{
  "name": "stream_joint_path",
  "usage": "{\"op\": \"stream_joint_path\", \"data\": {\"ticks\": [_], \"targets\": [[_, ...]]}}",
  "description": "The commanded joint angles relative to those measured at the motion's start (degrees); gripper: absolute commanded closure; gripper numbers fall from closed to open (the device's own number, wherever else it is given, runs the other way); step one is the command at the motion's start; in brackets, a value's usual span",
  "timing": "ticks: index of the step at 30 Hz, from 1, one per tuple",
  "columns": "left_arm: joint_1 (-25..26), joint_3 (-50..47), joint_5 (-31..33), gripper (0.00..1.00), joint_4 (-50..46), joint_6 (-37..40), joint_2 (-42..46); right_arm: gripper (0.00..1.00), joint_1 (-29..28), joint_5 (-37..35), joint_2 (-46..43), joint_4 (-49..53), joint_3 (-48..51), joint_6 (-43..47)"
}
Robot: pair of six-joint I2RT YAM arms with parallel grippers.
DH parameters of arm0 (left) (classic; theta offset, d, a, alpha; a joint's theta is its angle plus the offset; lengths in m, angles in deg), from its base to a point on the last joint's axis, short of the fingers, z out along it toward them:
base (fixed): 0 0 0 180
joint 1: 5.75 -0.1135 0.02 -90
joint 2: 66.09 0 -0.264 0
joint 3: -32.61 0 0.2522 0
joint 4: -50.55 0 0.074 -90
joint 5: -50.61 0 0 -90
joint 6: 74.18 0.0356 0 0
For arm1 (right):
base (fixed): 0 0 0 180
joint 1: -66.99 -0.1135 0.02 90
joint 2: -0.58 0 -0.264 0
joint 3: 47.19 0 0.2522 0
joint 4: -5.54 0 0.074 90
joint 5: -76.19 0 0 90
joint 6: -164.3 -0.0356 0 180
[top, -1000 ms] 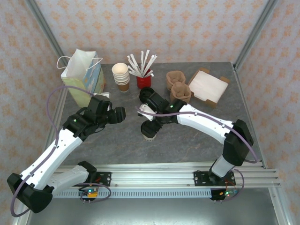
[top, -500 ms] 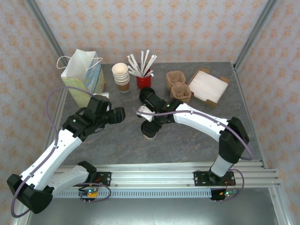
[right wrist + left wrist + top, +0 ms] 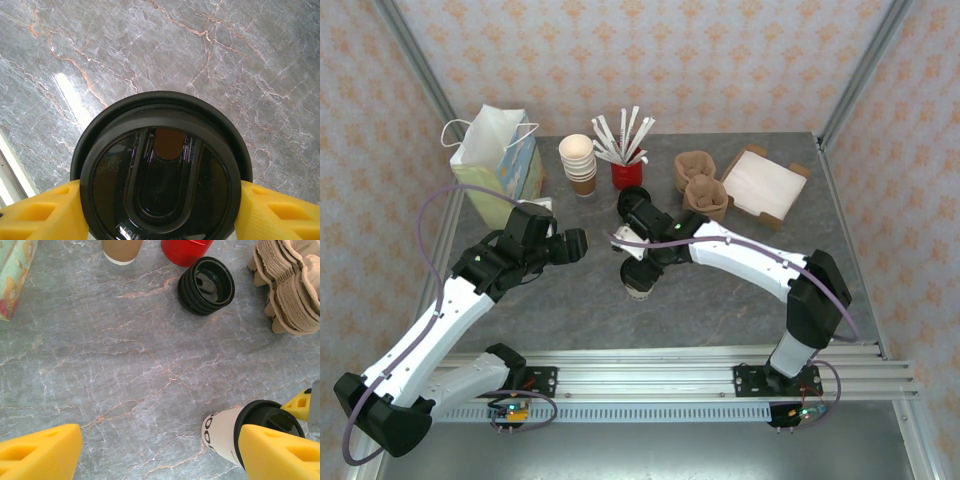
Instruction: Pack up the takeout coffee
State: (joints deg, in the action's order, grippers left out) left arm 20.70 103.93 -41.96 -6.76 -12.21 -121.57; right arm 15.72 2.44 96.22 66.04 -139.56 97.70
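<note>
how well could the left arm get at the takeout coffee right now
Probably not cleanly: the right gripper has its jaws either side of the takeout coffee, blocking the top. Its side toward the left gripper looks free.

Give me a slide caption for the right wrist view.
Right gripper, yellow fingers either side, straddles the black-lidded coffee cup on a marbled gray table.

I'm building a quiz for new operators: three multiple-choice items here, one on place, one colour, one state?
1. The paper bag stands: A far left, at the back; B far right; C by the arm bases.
2. The stirrer holder is: A blue; B red; C green.
3. The left pincer is: A shut on a lid; B shut on the bag; C open, empty.
A, it stands in the back left corner; B, it is plainly red; C, it gapes wide with nothing in it.
</note>
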Motion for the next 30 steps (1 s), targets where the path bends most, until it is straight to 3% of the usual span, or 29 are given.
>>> {"op": "stream_joint_path", "data": {"ticks": [1, 20, 30], "targets": [[-0.57, -0.26, 0.37, 0.18, -1.45, 0.79, 0.90, 0.34, -0.49, -5.68, 3.48, 4.81, 2.89, -0.64], [-0.87, -1.55, 2.29, 0.18, -2.81, 0.26, 0.64, 0.40, -2.13, -13.30, 7.46, 4.26, 8.18, -2.98], [-1.04, -1.14, 2.17, 0.18, -2.94, 0.23, -0.41, 0.40, -2.70, -10.56, 4.71, 2.76, 5.85, -4.84]]}}
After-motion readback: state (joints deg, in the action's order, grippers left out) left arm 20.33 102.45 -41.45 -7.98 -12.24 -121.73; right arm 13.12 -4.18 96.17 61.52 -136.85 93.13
